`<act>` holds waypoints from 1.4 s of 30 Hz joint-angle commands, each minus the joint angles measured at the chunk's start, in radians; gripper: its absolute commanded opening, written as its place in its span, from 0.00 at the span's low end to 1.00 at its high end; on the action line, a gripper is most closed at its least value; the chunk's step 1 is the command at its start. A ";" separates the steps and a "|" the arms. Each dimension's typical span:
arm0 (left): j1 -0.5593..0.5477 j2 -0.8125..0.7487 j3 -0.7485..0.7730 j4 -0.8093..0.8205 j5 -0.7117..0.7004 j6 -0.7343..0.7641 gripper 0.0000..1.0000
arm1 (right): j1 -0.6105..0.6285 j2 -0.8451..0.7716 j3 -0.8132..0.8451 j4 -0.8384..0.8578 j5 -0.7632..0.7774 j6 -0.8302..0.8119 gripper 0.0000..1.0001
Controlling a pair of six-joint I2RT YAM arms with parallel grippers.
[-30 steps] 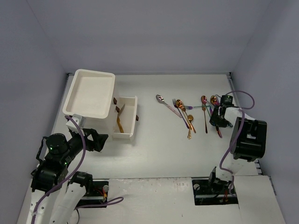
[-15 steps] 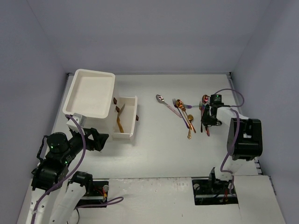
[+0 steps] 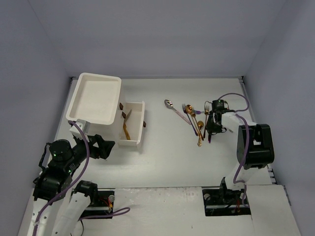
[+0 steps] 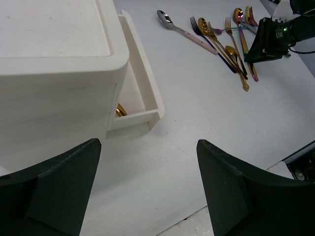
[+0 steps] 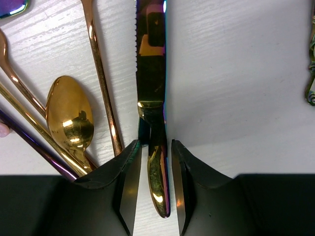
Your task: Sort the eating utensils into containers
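Note:
Several utensils point(image 3: 194, 120) lie in a loose cluster at the table's right. My right gripper point(image 3: 209, 136) is down among them. In the right wrist view its jaws point(image 5: 155, 143) straddle the handle end of an iridescent gold knife point(image 5: 150, 59), a thin gap on each side. A gold spoon point(image 5: 69, 115) lies just left of it. The white drawer unit point(image 3: 93, 98) stands at the left, one drawer point(image 3: 142, 123) pulled out with a gold utensil point(image 3: 126, 129) inside. My left gripper point(image 3: 106, 147) is open and empty beside the unit point(image 4: 54, 44).
A silver spoon with a pink handle point(image 3: 170, 104) lies left of the cluster, also in the left wrist view point(image 4: 167, 20). A fork point(image 3: 206, 106) lies beside the right wrist. The open drawer's wall point(image 4: 142, 83) juts toward the table's middle. Grey walls close in on three sides.
My right gripper has moved left across the utensil cluster and now has its jaws around the knife handle. The left arm has not moved.

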 commanded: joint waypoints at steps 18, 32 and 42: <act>-0.003 0.005 0.060 0.024 0.026 -0.070 0.76 | 0.024 -0.098 -0.182 -0.196 -0.001 0.131 0.27; -0.002 -0.017 0.077 -0.007 0.021 -0.075 0.76 | 0.010 -0.069 -0.113 -0.216 0.076 0.148 0.37; -0.002 -0.028 0.086 -0.024 0.013 -0.072 0.76 | -0.034 -0.005 -0.041 -0.193 0.107 0.134 0.30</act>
